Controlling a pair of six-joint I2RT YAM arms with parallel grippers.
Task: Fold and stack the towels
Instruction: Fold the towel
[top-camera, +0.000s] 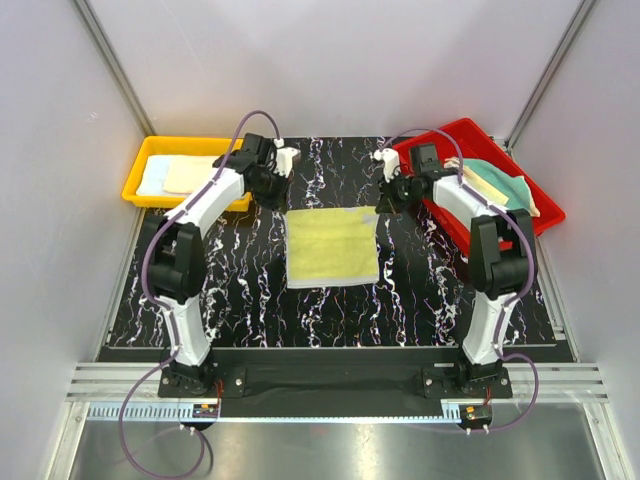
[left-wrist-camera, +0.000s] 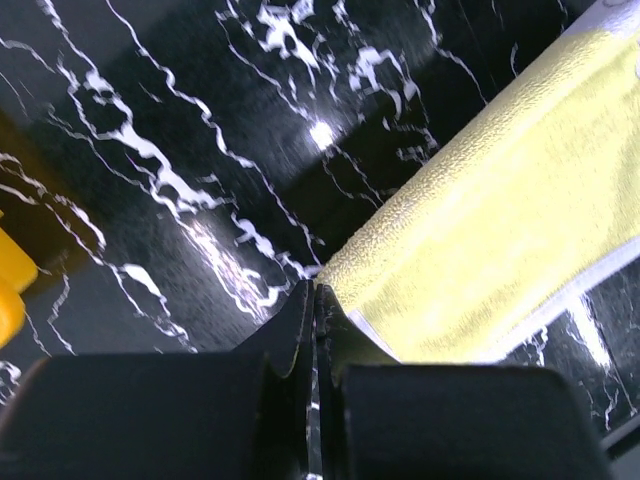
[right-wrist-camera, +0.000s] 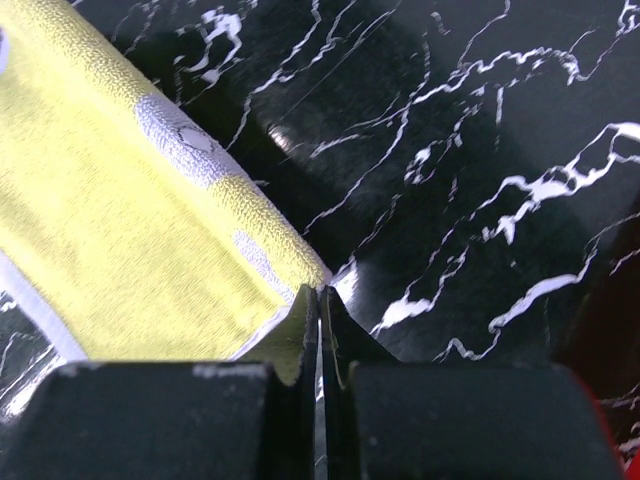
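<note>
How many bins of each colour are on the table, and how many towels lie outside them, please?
Yellow bin: 1
Red bin: 1
Yellow towel outside the bins: 1
Total: 3

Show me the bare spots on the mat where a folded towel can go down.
Bare mat: the strip nearside of the yellow towel, plus the gaps between it and the left arm and the right arm. Crowded: yellow bin and red bin, both holding towels.

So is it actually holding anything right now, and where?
It looks so: the left gripper and right gripper are each shut on a far corner of the yellow towel, which otherwise lies flat on the table.
</note>
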